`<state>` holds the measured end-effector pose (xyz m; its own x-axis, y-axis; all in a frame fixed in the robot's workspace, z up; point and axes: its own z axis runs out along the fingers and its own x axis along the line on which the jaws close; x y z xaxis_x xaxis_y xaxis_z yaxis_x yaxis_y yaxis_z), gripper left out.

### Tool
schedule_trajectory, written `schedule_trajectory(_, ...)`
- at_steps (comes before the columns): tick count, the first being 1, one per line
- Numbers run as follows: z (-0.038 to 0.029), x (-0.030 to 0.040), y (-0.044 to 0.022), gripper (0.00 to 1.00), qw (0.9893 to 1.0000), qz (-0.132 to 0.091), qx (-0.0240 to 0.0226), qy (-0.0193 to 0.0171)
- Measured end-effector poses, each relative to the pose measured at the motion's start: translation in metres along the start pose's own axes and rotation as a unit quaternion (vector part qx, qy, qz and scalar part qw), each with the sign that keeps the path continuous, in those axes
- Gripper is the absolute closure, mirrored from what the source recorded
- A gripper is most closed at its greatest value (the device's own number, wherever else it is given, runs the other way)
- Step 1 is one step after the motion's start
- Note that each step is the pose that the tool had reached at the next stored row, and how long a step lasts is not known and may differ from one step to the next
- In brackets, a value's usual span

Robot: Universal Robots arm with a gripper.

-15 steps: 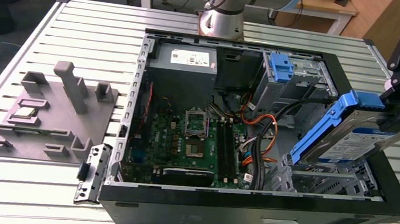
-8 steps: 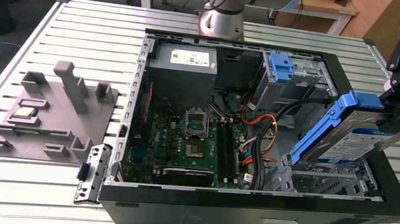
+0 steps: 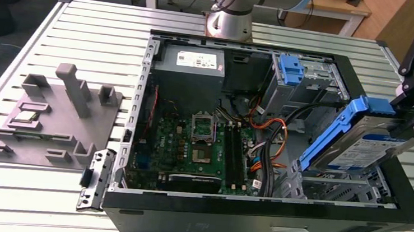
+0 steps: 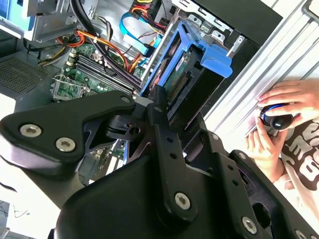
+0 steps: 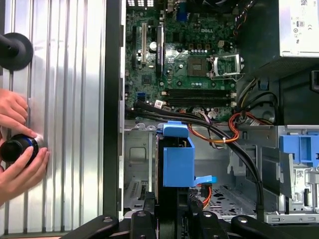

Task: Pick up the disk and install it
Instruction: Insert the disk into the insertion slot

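The disk (image 3: pixel 354 147) is a silver-grey drive with a white-and-blue label and blue rails. It hangs tilted over the metal drive cage (image 3: pixel 335 188) in the corner of the open computer case (image 3: pixel 258 222) on the exterior view's right. My gripper (image 3: pixel 407 131) is shut on the disk's upper end. In the first wrist view the disk (image 5: pixel 178 162) shows edge-on with its blue rail, standing above the cage floor (image 5: pixel 139 164), the gripper (image 5: pixel 172 211) clamped on it. In the second wrist view the black gripper (image 4: pixel 159 97) holds the disk (image 4: pixel 187 74) by its connector end.
Inside the case lie the motherboard (image 3: pixel 197 143), a grey power supply (image 3: pixel 191 63), a tall blue latch (image 3: pixel 289 70) and cables (image 3: pixel 277 128) near the cage. A grey fixture plate (image 3: pixel 49 119) lies outside, on the exterior view's left. A person's hands (image 5: pixel 15 149) hold a dark knob beside the case.
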<state>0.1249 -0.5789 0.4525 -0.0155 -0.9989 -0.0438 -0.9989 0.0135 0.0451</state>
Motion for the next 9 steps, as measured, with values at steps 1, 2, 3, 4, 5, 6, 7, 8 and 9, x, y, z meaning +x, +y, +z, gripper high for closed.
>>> schedule_trajectory(1,0.0004,0.0,0.0,0.65,1.0,0.0,0.0,-0.0001)
schedule_trajectory(2,0.001,0.0,0.0,0.65,1.0,0.0,0.0,-0.0002)
schedule_trajectory(3,0.0014,0.0,-0.0001,0.65,1.0,0.0,0.0,-0.0002)
schedule_trajectory(4,0.0015,0.0001,-0.0001,0.65,1.0,0.0,0.0,-0.0001)
schedule_trajectory(5,0.0016,0.0001,-0.0001,0.65,1.0,0.0,0.0,-0.0001)
schedule_trajectory(6,0.0017,0.0001,-0.0001,0.65,1.0,0.0,0.0,0.0)
schedule_trajectory(7,0.0021,0.0001,-0.0001,0.65,1.0,0.001,0.0,-0.0002)
schedule_trajectory(8,0.0026,0.0001,-0.0002,0.65,1.0,0.001,0.0001,-0.0003)
schedule_trajectory(9,0.0029,0.0001,-0.0002,0.65,1.0,0.003,0.0001,-0.0002)
